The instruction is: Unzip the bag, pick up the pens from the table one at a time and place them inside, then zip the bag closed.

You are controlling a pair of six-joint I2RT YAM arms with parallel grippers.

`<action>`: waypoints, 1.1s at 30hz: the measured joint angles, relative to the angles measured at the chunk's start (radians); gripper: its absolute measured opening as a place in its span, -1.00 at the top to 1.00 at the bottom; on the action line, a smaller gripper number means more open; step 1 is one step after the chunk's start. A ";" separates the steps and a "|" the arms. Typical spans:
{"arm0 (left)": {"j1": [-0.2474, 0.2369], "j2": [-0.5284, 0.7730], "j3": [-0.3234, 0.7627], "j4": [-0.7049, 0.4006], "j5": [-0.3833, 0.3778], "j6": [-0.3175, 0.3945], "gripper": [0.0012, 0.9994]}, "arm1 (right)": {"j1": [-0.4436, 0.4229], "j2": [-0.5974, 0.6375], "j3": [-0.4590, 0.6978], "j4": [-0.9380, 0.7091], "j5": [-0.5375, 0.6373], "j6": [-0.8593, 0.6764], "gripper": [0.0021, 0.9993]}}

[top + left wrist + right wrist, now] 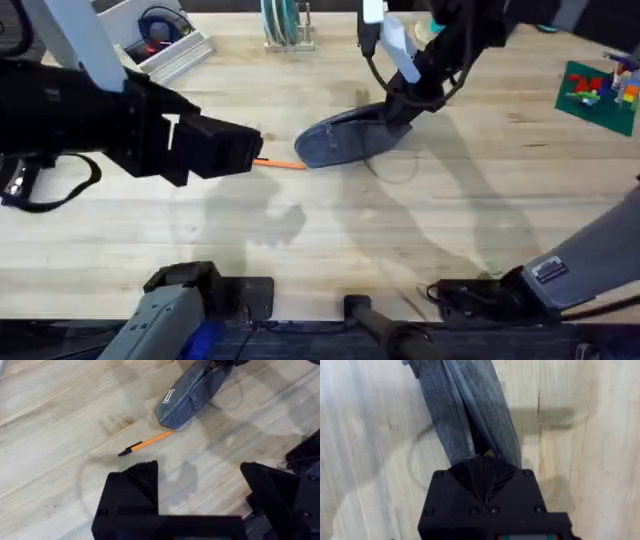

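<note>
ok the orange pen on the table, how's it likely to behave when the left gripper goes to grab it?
The pen is thin and round, lying flat on the table, so it will probably roll if nudged sideways. It looks stiff and light, so unlikely to bend. One end touches or nearly touches the bag; the open left gripper may brush the fabric.

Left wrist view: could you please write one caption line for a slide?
Open left end effector hovers above an orange pen lying on the wooden table beside the blue-grey pencil pouch.
</note>
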 joint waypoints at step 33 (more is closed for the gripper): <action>0.000 0.000 0.000 0.005 0.000 0.000 -0.99 | 0.004 0.050 0.003 0.006 -0.045 -0.014 -0.99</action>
